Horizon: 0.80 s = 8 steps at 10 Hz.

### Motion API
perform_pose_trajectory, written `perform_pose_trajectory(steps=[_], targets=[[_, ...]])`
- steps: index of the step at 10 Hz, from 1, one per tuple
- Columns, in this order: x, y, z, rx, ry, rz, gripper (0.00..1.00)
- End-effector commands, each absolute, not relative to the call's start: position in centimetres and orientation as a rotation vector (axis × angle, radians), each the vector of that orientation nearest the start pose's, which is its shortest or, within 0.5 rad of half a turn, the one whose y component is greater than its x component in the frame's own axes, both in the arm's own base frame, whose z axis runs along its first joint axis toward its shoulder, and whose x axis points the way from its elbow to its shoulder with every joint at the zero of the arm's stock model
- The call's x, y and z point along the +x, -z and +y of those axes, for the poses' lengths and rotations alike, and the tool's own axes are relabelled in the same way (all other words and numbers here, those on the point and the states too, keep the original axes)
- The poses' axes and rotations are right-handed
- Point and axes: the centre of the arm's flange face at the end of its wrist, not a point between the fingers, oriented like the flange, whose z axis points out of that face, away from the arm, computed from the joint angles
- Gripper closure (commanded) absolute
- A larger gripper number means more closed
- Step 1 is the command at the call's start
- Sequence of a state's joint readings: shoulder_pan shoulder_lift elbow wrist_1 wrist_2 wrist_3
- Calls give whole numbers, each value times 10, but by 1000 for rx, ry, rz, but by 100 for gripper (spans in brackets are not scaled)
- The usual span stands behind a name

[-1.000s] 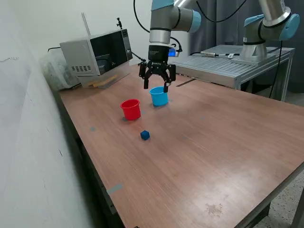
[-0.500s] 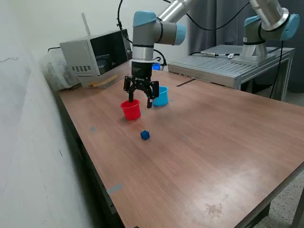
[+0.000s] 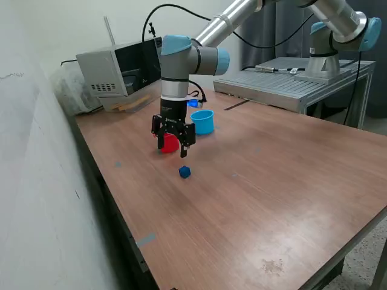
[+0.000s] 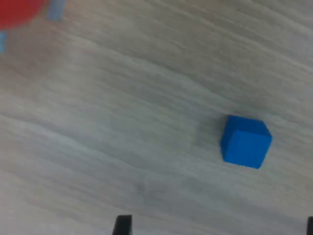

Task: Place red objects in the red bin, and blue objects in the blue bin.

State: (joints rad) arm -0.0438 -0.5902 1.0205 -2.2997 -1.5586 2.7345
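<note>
A small dark blue cube lies on the wooden table, and the wrist view shows it close up. My gripper hangs open and empty well above the table, in front of the red bin, which it partly hides. The cube sits a short way nearer the camera than the gripper, apart from it. The light blue bin stands upright behind the gripper, toward the exterior view's right. In the wrist view the red bin is a blur at the corner. No red cubes are in view.
A microwave stands at the back of the table on the exterior view's left. A second arm and a grey metal platform are at the back right. A wall runs along the left side.
The arm has swung from above the blue bin toward the exterior view's left and lowered in front of the red bin. The gripper stays open. The blue cube has not moved.
</note>
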Motion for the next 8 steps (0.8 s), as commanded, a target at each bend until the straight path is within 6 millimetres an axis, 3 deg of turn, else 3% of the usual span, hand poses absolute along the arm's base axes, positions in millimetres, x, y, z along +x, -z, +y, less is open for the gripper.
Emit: perform_pose_trajectory(steps=[1, 4, 8], targets=[[-837, -152, -133, -2706, -367, 1868, 0], [-829, -143, -147, -2710, -342, 1842, 0], [-815, -118, -140, -2635, -256, 1859, 0]])
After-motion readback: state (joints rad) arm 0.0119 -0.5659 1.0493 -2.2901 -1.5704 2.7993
